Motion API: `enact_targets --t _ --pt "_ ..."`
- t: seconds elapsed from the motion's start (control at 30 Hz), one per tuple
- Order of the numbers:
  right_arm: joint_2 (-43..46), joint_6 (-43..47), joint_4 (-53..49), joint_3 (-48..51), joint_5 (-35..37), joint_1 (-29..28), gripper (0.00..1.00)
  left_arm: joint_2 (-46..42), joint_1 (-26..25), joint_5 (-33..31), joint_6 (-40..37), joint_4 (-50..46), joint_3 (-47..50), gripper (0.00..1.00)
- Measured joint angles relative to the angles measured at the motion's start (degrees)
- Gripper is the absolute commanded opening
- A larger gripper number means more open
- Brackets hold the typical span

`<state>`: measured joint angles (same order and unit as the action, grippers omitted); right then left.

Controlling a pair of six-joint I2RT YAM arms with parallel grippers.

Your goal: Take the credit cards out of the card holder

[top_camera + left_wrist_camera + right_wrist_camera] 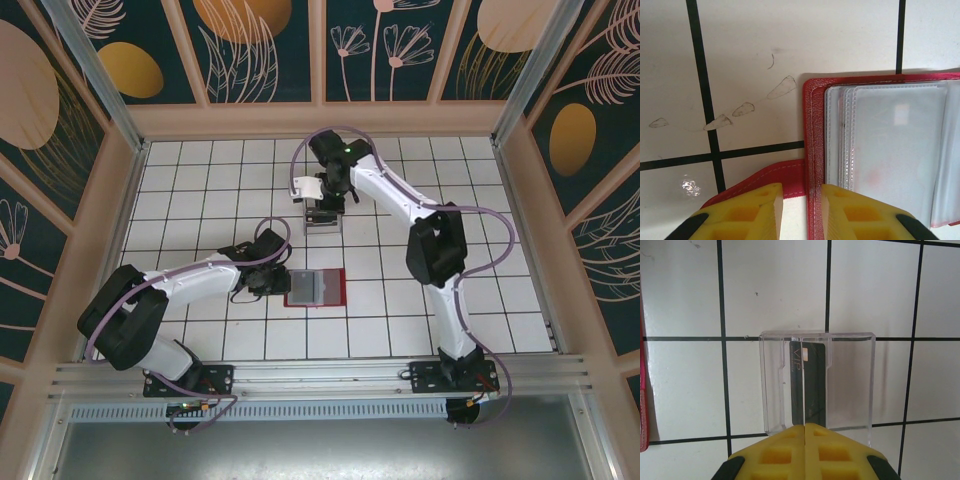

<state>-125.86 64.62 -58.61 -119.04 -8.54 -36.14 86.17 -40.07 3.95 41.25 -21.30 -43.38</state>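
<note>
Card holder (315, 288) open, centre of top view. My left gripper (801, 210) parted astride its red border, gripping nothing. My right gripper (805, 432) clenched at dark card (812, 385) in clear box (850, 385); held or not, unclear. Dark card likely thin, stiff, slick: pinch exposed edge.

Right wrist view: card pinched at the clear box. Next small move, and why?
Probably open the right gripper to release the credit card: the gripper is shut on it, and the card's far end appears to sit inside the clear box. The left gripper straddles the card holder at its red edge.
</note>
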Motion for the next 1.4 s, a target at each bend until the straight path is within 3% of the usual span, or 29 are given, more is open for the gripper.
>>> enact_targets --t 0.9,1.13,1.4 --pt "-7.4 -0.3 -5.3 -5.4 -2.9 -0.1 0.00 0.0 0.0 -0.2 0.0 0.0 1.2 0.28" --pt "-9.1 -2.3 -1.3 -5.4 1.3 0.1 0.19 0.0 0.0 -0.2 0.0 0.0 1.2 0.29" --pt "-9.0 -3.1 4.0 -5.2 4.7 0.4 0.23 0.0 0.0 -0.4 0.0 0.0 1.2 0.29"
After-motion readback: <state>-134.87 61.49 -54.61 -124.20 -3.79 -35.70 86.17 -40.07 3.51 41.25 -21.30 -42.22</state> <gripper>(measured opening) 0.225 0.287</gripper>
